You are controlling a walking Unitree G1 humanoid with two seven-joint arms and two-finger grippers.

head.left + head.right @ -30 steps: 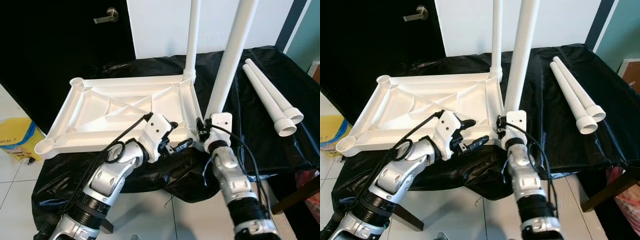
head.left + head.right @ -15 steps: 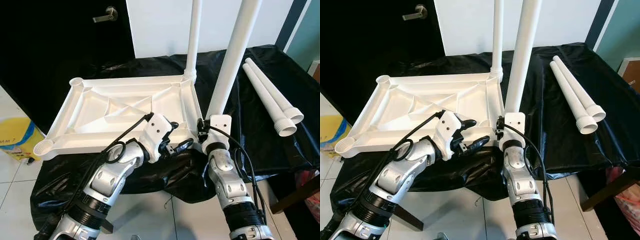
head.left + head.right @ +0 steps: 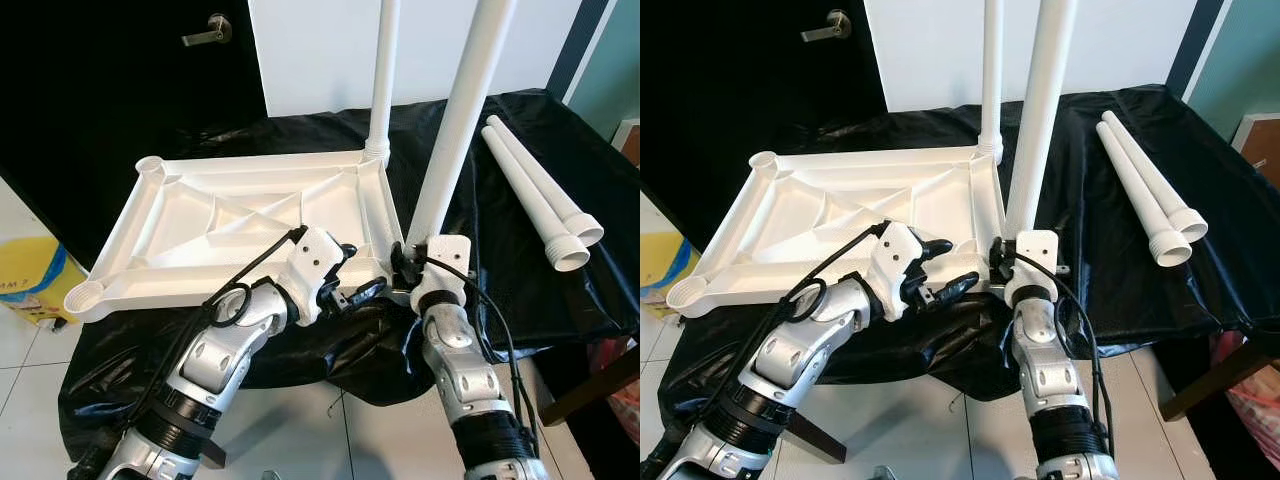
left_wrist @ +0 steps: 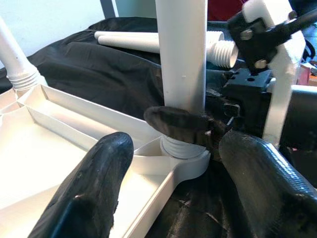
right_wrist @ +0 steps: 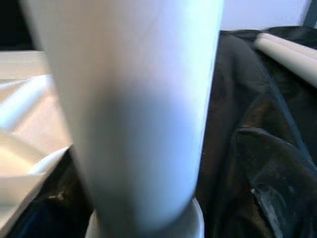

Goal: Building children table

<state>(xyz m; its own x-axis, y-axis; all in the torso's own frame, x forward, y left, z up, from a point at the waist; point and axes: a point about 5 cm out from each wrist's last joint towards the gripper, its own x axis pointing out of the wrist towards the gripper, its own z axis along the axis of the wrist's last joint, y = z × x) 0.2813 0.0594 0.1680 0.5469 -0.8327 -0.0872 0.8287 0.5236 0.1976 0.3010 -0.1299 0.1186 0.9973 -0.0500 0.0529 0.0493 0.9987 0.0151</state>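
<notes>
A white table top [image 3: 250, 161] lies upside down on the black cloth [image 3: 520, 285]. One white leg [image 3: 381, 80] stands upright in its far right corner socket. A second leg [image 3: 460, 110] stands nearly upright with its threaded base at the near right corner socket [image 4: 185, 161]. My right gripper [image 3: 405, 265] is open around this leg just above the base; one black finger [image 4: 181, 123] wraps around it. My left gripper [image 3: 352, 272] stays open beside that corner, fingers spread wide, touching nothing. Two loose legs [image 3: 535, 190] lie side by side on the cloth at the right.
A dark door with a lever handle [image 3: 205, 30] stands at the back left. A yellow box [image 3: 25, 285] sits on the tiled floor to the left. Brown wooden furniture [image 3: 600, 370] stands at the lower right, next to the table edge.
My right forearm has swung slightly and the near leg has tilted a little at the corner socket. The left gripper stays where it was, still open.
</notes>
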